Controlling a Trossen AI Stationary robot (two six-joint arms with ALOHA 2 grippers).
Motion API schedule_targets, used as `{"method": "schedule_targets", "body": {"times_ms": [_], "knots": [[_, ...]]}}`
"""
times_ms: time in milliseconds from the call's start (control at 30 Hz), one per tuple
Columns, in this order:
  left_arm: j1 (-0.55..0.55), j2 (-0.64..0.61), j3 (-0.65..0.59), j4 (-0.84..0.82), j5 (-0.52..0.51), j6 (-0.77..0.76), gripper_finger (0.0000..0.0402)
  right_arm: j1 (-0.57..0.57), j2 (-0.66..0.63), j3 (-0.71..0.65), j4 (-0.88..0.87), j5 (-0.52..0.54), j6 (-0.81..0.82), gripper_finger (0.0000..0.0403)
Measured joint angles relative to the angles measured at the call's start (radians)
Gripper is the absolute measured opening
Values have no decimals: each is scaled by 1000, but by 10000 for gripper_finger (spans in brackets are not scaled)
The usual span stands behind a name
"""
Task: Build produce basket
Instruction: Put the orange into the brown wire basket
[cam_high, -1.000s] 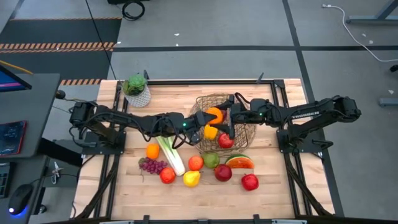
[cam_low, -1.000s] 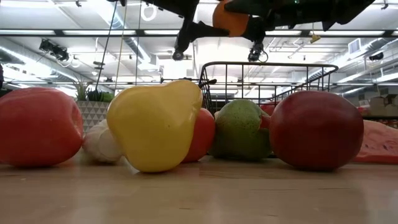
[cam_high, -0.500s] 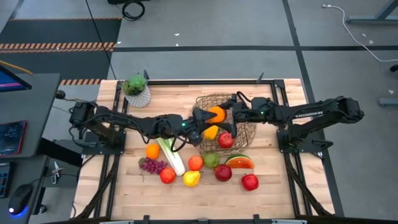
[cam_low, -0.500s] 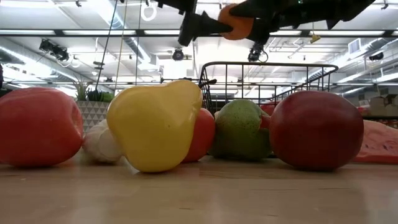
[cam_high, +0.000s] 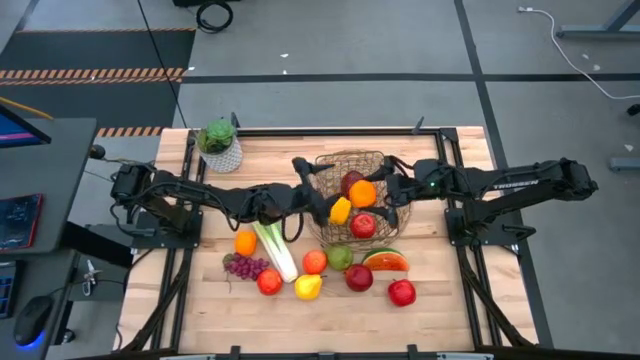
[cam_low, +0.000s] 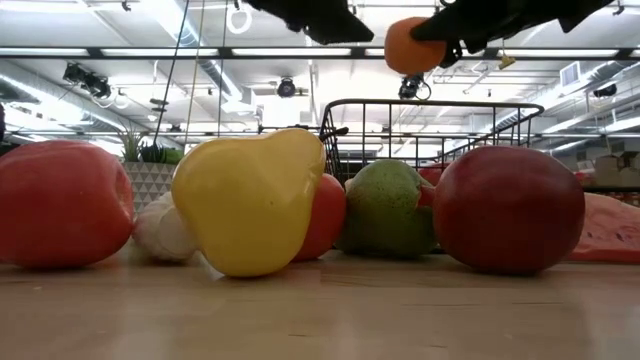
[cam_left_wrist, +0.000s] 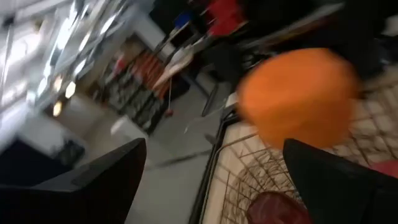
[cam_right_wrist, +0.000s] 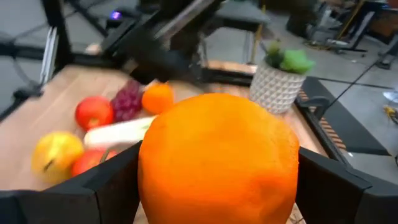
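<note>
The right gripper (cam_high: 383, 190) grips an orange (cam_high: 363, 193) above the basket (cam_high: 385, 160); the left gripper (cam_high: 308, 181), jaws spread and empty, hangs beside its rim. Lower the orange among the fruit inside before releasing.

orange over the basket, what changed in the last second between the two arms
The left gripper let go of the orange and drew back toward the basket rim's far left edge, jaws open. The right gripper now holds the orange alone and has carried it slightly rightward above the basket. The yellow pepper and red apple in the basket and the produce on the table stayed put.
</note>
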Motion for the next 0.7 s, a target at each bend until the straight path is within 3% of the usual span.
{"method": "schedule_targets", "body": {"times_ms": [200,433,700], "knots": [[28,0,0,-38,-10,-89,373,34,0,0,-26,24,-25,350],[34,-36,-2,-104,-34,-73,339,86,-2,0,-67,251,-32,350],[99,-51,-61,-71,35,-104,307,164,-45,15,-124,289,-106,350]]}}
